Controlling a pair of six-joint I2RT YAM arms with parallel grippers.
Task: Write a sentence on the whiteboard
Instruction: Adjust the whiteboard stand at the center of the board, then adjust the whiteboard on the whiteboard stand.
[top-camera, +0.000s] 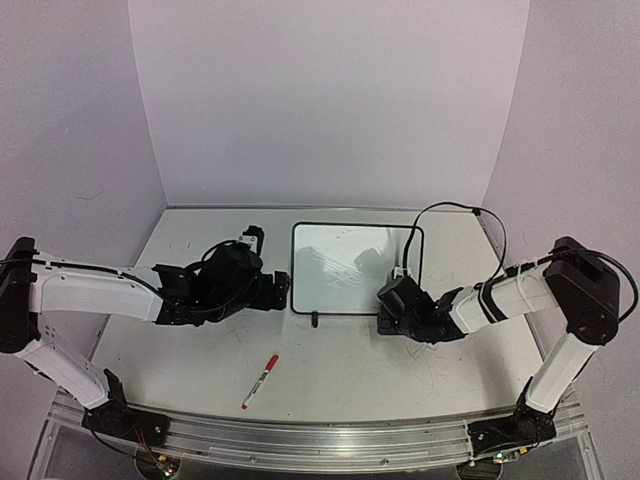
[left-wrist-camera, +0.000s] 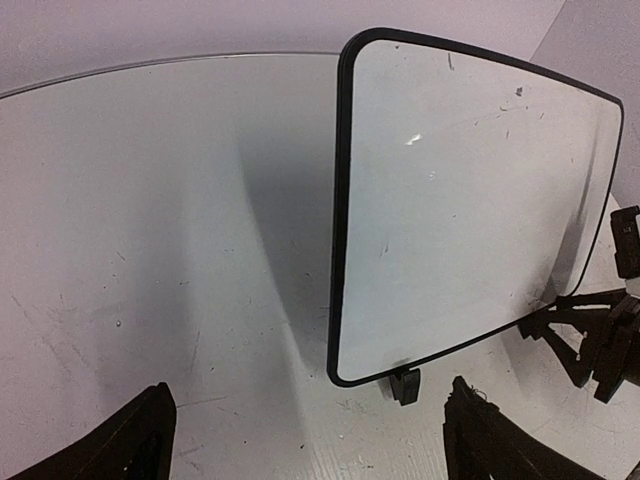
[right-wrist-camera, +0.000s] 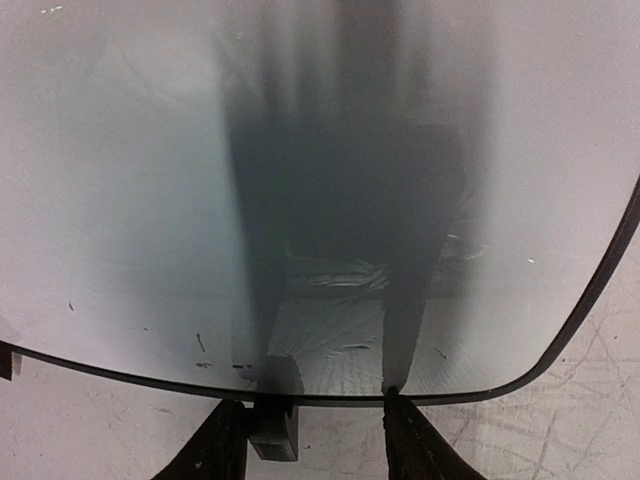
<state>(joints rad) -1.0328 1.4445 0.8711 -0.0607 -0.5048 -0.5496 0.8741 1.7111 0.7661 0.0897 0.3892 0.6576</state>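
Observation:
The whiteboard (top-camera: 350, 265) stands upright at mid-table, a white panel in a thin black frame. No sentence shows on it, only faint dark specks. My left gripper (top-camera: 283, 292) is open just off the board's left edge. In the left wrist view the board (left-wrist-camera: 460, 200) and one black foot (left-wrist-camera: 404, 385) sit ahead of the left gripper (left-wrist-camera: 310, 392). My right gripper (top-camera: 388, 312) is at the board's bottom edge, towards the right. In the right wrist view its jaws (right-wrist-camera: 315, 410) stand apart astride the other foot (right-wrist-camera: 272, 438), with one fingertip (right-wrist-camera: 398, 405) against the board's (right-wrist-camera: 300, 150) frame.
A red marker (top-camera: 260, 381) with a white label lies on the scuffed tabletop (top-camera: 190, 250), nearer than the board and to its left. A black cable (top-camera: 440, 208) arcs over the board's top right corner. White walls close in the table's back and sides.

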